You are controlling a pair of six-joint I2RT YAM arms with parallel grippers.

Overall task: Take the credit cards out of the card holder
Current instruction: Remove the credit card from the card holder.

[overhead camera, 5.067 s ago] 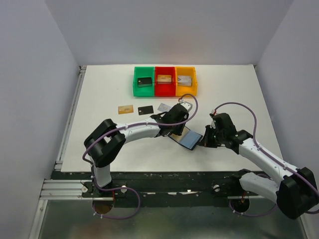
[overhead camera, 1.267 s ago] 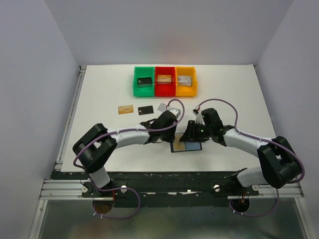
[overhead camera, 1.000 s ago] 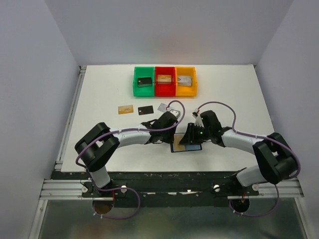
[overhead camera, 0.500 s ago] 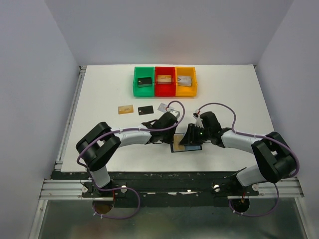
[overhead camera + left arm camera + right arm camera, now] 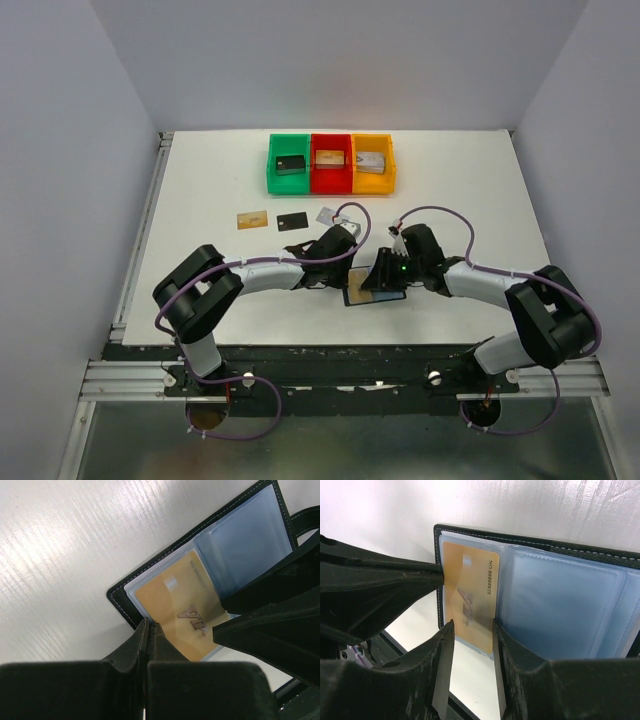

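Note:
The card holder (image 5: 395, 297) lies open on the table, a black bifold with bluish clear pockets (image 5: 560, 610). A tan-gold credit card (image 5: 170, 605) sits in its outer pocket (image 5: 470, 580). My left gripper (image 5: 149, 625) is shut, its tips pinching that card's long edge at the holder's black rim (image 5: 117, 597). My right gripper (image 5: 472, 622) is open, its fingertips down on the holder at either side of the card's end. From above, the left gripper (image 5: 345, 272) and right gripper (image 5: 383, 280) meet over the holder. A gold card (image 5: 251, 218), a black card (image 5: 292, 221) and a silver card (image 5: 328, 214) lie on the table.
A green bin (image 5: 271, 175), a red bin (image 5: 331, 181) and an orange bin (image 5: 391, 175) stand in a row at the back, each with a blocky item inside. The table's left edge has a metal rail (image 5: 150, 230).
Five seconds ago the holder hung tilted between the grippers; now it lies flat and open. Over the last second both arms barely moved and the left jaws closed the last bit.

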